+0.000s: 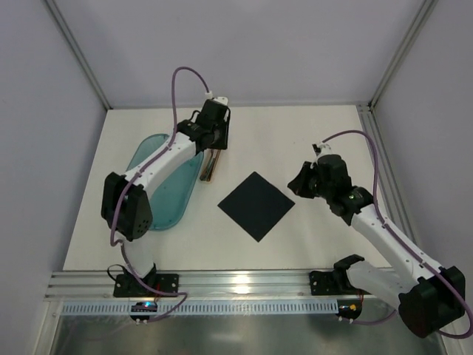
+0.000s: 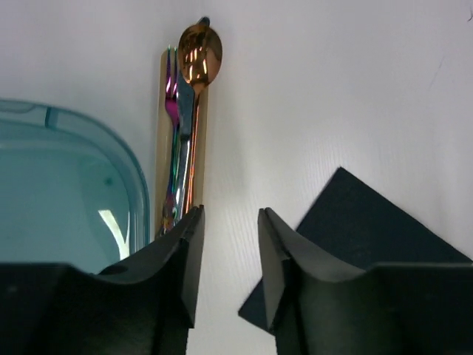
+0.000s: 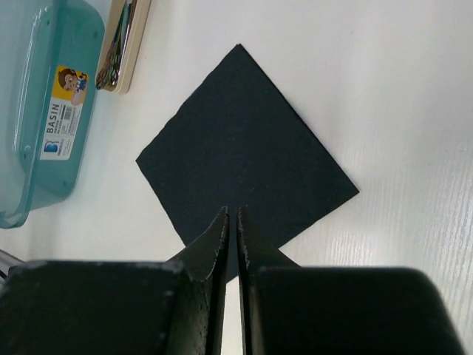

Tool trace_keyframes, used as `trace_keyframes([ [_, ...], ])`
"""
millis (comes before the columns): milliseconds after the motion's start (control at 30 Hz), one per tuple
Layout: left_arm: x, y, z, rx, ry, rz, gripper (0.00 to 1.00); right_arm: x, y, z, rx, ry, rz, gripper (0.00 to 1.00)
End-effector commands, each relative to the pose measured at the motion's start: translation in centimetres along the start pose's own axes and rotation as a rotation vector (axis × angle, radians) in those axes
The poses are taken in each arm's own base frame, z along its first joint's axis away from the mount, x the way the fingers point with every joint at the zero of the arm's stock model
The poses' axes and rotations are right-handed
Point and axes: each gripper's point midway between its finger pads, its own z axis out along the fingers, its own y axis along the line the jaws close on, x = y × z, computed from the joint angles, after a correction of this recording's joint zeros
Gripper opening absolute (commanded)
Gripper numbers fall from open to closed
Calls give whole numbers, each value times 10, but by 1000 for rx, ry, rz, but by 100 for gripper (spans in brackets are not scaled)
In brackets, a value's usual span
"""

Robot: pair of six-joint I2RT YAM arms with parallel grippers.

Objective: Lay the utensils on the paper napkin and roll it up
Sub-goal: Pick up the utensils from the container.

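The utensils (image 1: pixel 209 167), a shiny copper spoon (image 2: pixel 199 55), fork (image 2: pixel 171 92) and knife (image 2: pixel 185 111), lie bundled parallel just beside the teal tub (image 1: pixel 174 203); the dark navy paper napkin (image 1: pixel 256 205) lies flat, cornerwise, near the tub beyond them.

The utensils (image 2: pixel 185 133) lie bundled lengthwise on a narrow tan strip (image 2: pixel 161 133) in the upper left of the frame, the spoon (image 2: pixel 199 55) with its copper bowl at the top and the fork (image 2: pixel 171 96) just left of it. The teal tub (image 2: pixel 66 192) fills the left edge just beside them. Along the bottom, the left gripper (image 2: pixel 230 214) has its jaws apart over bare white table (image 2: pixel 332 89), its left fingertip at the utensils' lower end, and the paper napkin (image 2: pixel 369 229) is at lower right.
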Motion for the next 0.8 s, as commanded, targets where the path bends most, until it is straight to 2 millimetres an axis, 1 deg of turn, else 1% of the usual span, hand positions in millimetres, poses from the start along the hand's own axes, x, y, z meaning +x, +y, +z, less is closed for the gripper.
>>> trace_keyframes([
  [0, -8, 1, 19, -26, 50, 139, 36, 10, 5, -11, -49, 20, -40, 9],
  [33, -11, 3, 25, -27, 57, 160, 29, 9, 3, -15, -43, 4, -55, 9],
  [100, -9, 0, 44, -28, 89, 184, 26, 11, -1, -19, -28, -2, -60, 9],
  [167, -10, 6, 56, -48, 101, 214, 19, 13, -3, -25, -30, -11, -68, 9],
  [200, -6, 11, 71, -69, 126, 227, 16, 16, -3, -27, -33, -11, -65, 9],
  [233, -4, 14, 75, -71, 131, 231, 16, 18, -3, -29, -44, -16, -53, 9],
  [267, -3, 23, 80, -83, 139, 217, 17, 21, -1, -30, -64, -11, -50, 9],
  [300, 1, 26, 85, -88, 153, 209, 18, 22, 1, -32, -74, -15, -41, 9],
  [333, 1, 31, 89, -91, 156, 195, 22, 25, 0, -31, -84, -19, -34, 9],
  [400, 2, 36, 94, -79, 161, 172, 26, 24, 5, -35, -112, -38, -23, 9],
  [467, 6, 40, 101, -93, 163, 173, 27, 25, 3, -35, -110, -46, -26, 9],
  [500, 8, 42, 105, -96, 170, 171, 27, 26, -2, -33, -91, -50, -25, 9],
  [600, 16, 39, 114, -73, 194, 194, 27, 29, -7, -31, -69, -42, -25, 9],
  [667, 21, 40, 119, -81, 205, 195, 27, 30, -7, -30, -71, -39, -24, 9],
  [767, 26, 34, 125, -44, 211, 191, 25, 33, -8, -29, -72, -28, -20, 9],
])
